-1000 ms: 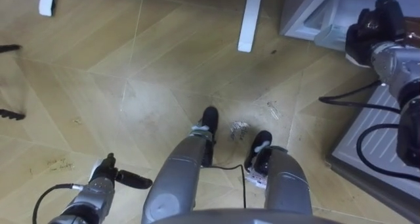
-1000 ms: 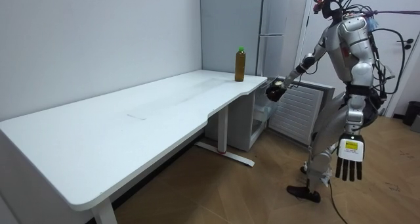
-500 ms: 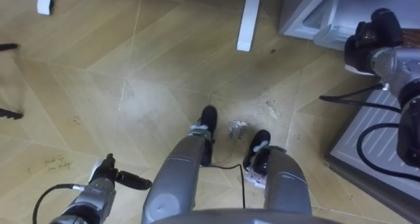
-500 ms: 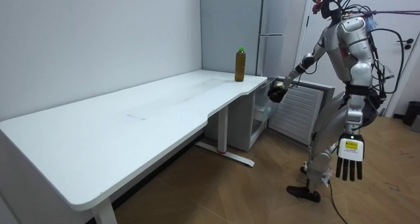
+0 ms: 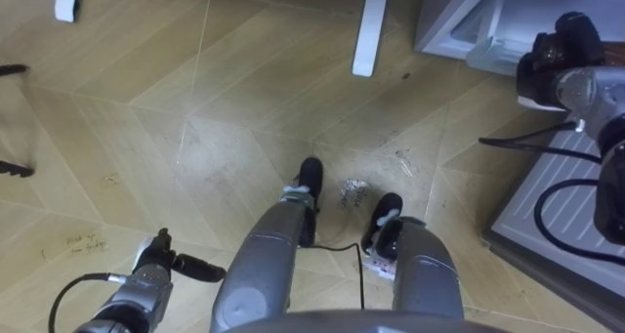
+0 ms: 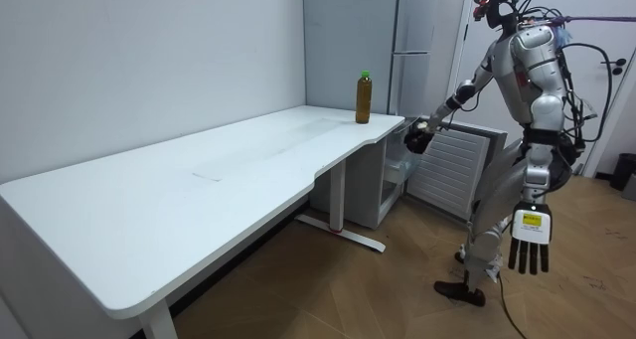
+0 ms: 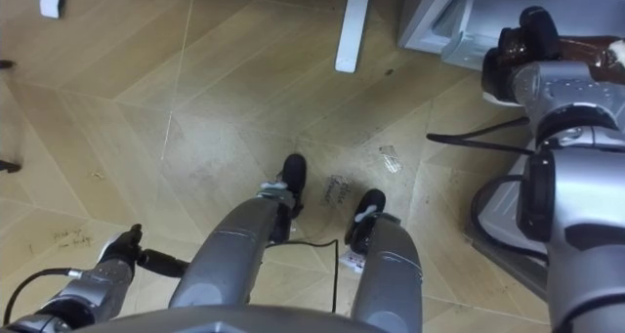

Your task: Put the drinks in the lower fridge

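Observation:
I stand on the wooden floor beside the open lower fridge (image 5: 459,20). My right hand (image 5: 559,55) is stretched out in front of its opening, and in the room view the right hand (image 6: 417,136) hangs level with the table edge. Its fingers are curled round a dark brown drink bottle (image 7: 586,48). A second drink, a brown bottle with a green cap (image 6: 364,97), stands upright on the far corner of the white table (image 6: 199,180). My left hand (image 6: 529,244) hangs at my side with straight fingers, holding nothing; the left hand (image 5: 156,270) is also low on the left.
The fridge door (image 5: 562,216) lies swung open at my right, its ribbed inner side up. A white table leg (image 5: 367,30) and its foot (image 6: 343,235) stand just left of the fridge. A tall upper fridge (image 6: 417,41) rises behind.
My right hand with the bottle has stayed in about the same place, by the fridge opening. The left hand and my stance are the same.

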